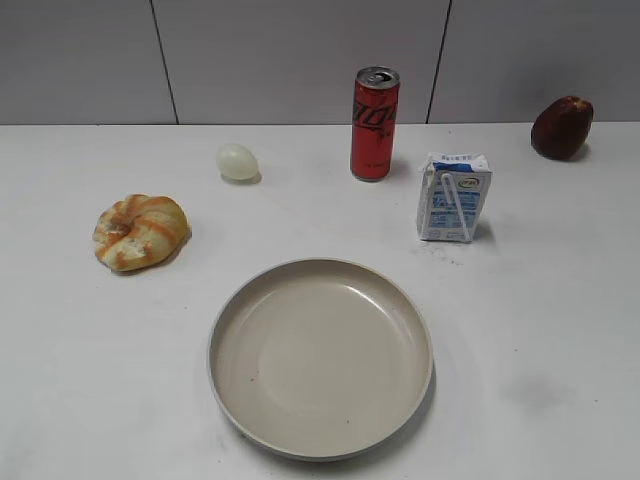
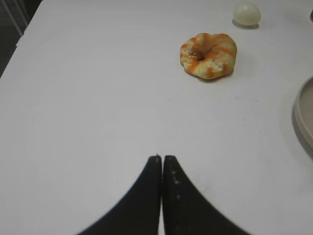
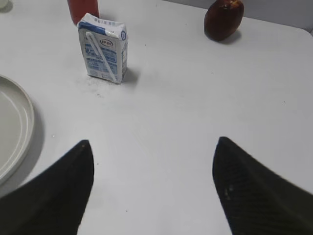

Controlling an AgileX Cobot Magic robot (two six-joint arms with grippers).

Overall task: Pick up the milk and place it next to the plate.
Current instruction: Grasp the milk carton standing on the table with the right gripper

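Observation:
The milk (image 1: 453, 197) is a small white and blue carton with a straw across its front. It stands upright on the white table, behind and to the right of the plate (image 1: 320, 356), a large beige dish. In the right wrist view the milk (image 3: 103, 48) stands far ahead and to the left of my right gripper (image 3: 153, 143), which is open and empty; the plate's rim (image 3: 19, 128) shows at the left edge. My left gripper (image 2: 162, 157) is shut and empty over bare table; the plate's rim (image 2: 303, 115) shows at the right edge. Neither gripper shows in the exterior view.
A tall red can (image 1: 374, 124) stands behind the milk to its left. A dark red apple (image 1: 561, 127) sits at the back right. A pale egg (image 1: 238, 161) and a bread roll (image 1: 141, 231) lie on the left.

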